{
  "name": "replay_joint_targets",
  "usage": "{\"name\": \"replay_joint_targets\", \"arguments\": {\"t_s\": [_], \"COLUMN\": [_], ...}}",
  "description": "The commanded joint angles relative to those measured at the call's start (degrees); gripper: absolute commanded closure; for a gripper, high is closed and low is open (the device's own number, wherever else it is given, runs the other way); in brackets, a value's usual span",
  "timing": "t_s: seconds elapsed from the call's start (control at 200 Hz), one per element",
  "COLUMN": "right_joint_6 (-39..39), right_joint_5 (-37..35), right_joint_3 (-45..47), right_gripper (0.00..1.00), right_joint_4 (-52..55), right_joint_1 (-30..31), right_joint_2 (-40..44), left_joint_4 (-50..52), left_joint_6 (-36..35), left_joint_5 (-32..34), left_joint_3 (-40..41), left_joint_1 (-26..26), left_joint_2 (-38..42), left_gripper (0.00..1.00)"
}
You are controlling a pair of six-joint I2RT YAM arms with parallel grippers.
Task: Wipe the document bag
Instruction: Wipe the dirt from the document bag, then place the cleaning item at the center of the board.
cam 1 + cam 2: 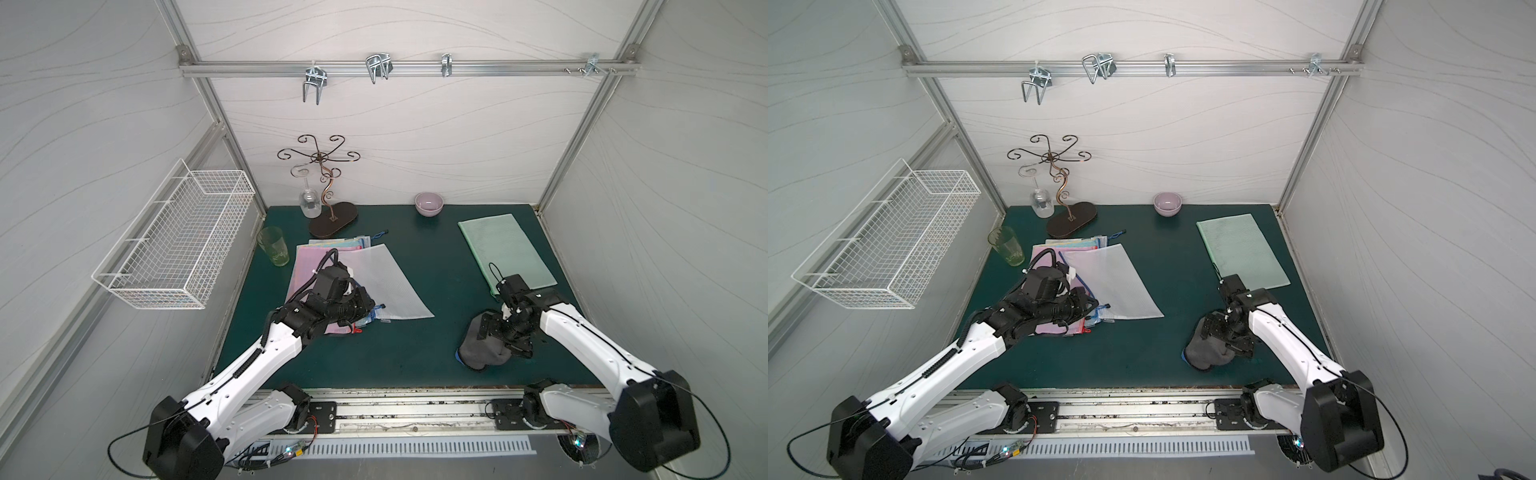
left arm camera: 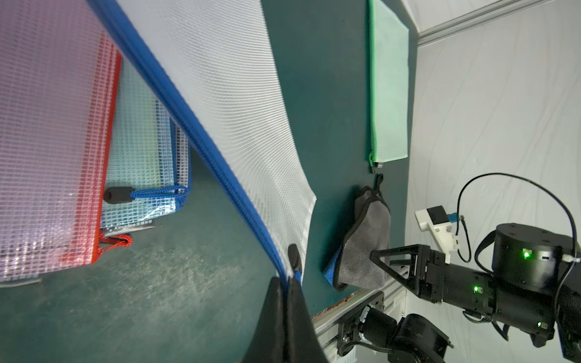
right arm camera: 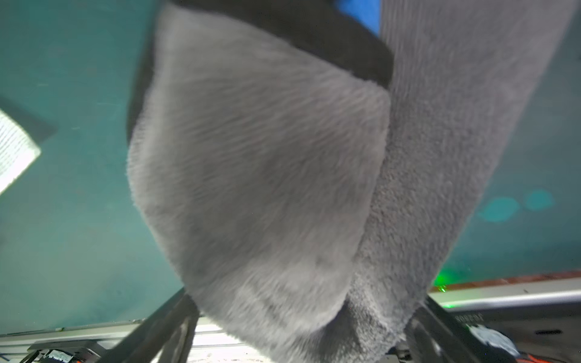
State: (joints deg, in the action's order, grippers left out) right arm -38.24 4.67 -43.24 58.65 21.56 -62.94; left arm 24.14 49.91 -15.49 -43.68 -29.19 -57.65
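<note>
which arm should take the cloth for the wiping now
Right: the right gripper is open astride the grey cloth; the left gripper is shut on the white document bag at its zipper edge, and busy.

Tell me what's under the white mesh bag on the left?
A pink bag with red zipper and a light-blue bag lie beneath the white mesh bag. Anything deeper in the stack shows only at the edges.

white grid-mesh document bag (image 2: 220, 94), blue zip edge; pink gridded bag (image 2: 47, 125), red zip; mint-green bag (image 1: 505, 249); grey cloth (image 1: 482, 347), blue trim; dark green table mat (image 1: 415, 270); lilac bowl (image 1: 429, 203); green-tinted glass (image 1: 274, 247); white wire basket (image 1: 178, 245).
</note>
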Motion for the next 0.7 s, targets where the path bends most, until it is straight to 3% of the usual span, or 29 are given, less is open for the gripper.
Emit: {"name": "replay_joint_targets", "arguments": {"t_s": [0.0,0.13,0.275,0.335,0.43,0.57,0.695], "right_joint_6": [-0.99,-1.44,-1.62,1.26,3.51,-0.82,0.79], "right_joint_5": [-3.56,-6.57,-2.01,2.55,2.12,7.08,6.65], "right_joint_3": [-3.90,-6.02,-4.08,-2.60,-3.71,0.43,-1.50], "right_gripper": [0.01,0.01,0.01,0.01,0.01,0.01,0.01], "right_joint_4": [6.40,8.27,1.78,-0.98,1.52,-8.82,-7.41], "right_joint_1": [2.34,4.54,5.34,5.29,7.61,9.59,10.92], "right_joint_2": [4.40,7.39,9.66,3.74,-10.01,-7.59,-11.59], "left_joint_4": [-1.43,-5.10,-5.66,-5.24,-5.27,-8.31,-12.68], "left_joint_6": [0.45,2.56,3.31,3.39,3.94,5.68,7.61], "left_joint_5": [-2.81,-4.58,-4.69,-4.47,-4.16,-4.57,-3.69], "left_joint_3": [-3.45,-3.68,-6.87,-8.30,-9.51,-9.37,-8.22], "left_joint_1": [0.45,0.02,-1.32,-1.97,-2.33,-3.61,-6.43], "left_joint_2": [-0.81,-0.48,0.17,0.33,0.93,0.75,-0.76], "left_gripper": [1.00,1.00,1.00,1.00,1.00,1.00,1.00]}}
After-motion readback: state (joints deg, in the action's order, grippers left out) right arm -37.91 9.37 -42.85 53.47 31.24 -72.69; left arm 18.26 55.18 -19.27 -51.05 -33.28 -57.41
